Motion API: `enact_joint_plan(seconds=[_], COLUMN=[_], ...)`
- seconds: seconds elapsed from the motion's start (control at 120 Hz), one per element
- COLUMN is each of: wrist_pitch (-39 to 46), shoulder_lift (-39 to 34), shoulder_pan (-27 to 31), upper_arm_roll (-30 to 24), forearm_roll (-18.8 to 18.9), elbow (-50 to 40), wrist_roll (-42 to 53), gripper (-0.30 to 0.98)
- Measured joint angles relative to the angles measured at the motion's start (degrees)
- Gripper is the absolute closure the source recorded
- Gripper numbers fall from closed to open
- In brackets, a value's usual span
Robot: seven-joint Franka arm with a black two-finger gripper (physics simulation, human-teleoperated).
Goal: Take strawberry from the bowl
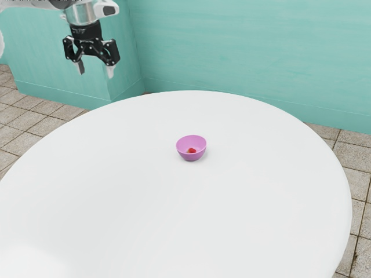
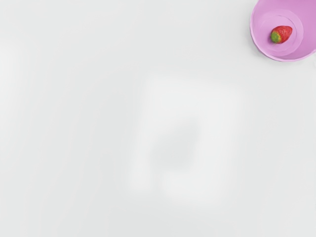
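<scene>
One strawberry (image 2: 281,34) at the bottom of the bowl (image 1: 191,157); gripper (image 1: 95,69) high and well apart, jaws spread, nothing between them. Main risk: an off-centre descent could catch the bowl and tip it, or pinch too shallow and let the strawberry roll.

Smooth white table (image 1: 151,214); smooth, plastic-looking bowl (image 1: 191,156).

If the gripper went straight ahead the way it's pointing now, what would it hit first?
Most likely the white table. The gripper points down, and the pink bowl with the strawberry looks off to one side. How far the drop is, I can't tell.
</scene>
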Motion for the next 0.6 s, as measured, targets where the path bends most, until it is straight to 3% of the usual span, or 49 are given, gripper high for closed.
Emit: enact_joint_plan(seconds=[0.317, 0.417, 0.6], wrist_pitch=[4.76, 11.11, 23.23], shoulder_lift=[1.48, 6.49, 17.98], shoulder_pan=[-0.07, -0.45, -0.16], upper_arm_roll=[-2.71, -5.56, -5.84], forearm_roll=[-0.39, 0.32, -0.35], elbow=[0.46, 0.49, 1.63], wrist_roll=[3.3, 4.06, 5.87], gripper=[0.0, 0.0, 0.0])
